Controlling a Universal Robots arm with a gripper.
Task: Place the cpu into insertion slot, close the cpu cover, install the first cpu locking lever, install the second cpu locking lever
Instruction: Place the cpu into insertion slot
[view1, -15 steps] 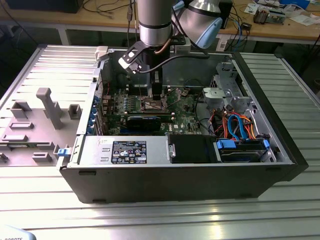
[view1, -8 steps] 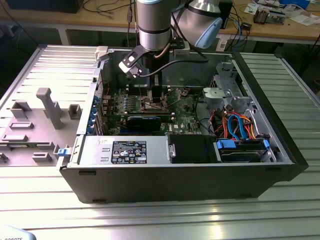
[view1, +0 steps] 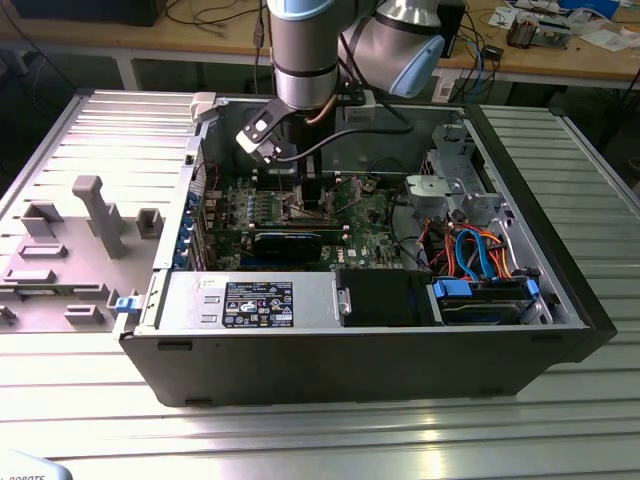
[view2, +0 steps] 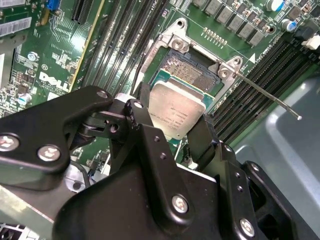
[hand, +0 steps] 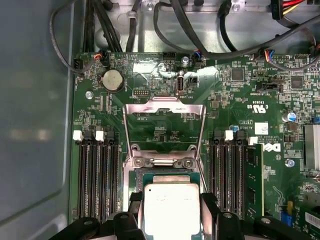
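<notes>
In the first wrist view, one edge of the cpu (hand: 171, 207) is cut off at the picture's edge. Two of its sides are hidden by the gripper (view2: 172, 116), which is clamped on it. A dull silver-grey square top is seen, held over the insertion slot (view2: 192, 70); contact cannot be judged. The cpu cover (hand: 165, 106) is swung open.

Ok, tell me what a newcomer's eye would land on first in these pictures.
First, the silver-topped cpu pinched in the black gripper, poised over the open insertion slot on the green board. Beyond it, in the first wrist view, the cpu cover stands flipped up. In the exterior view, the arm reaches down into an open computer case.
</notes>
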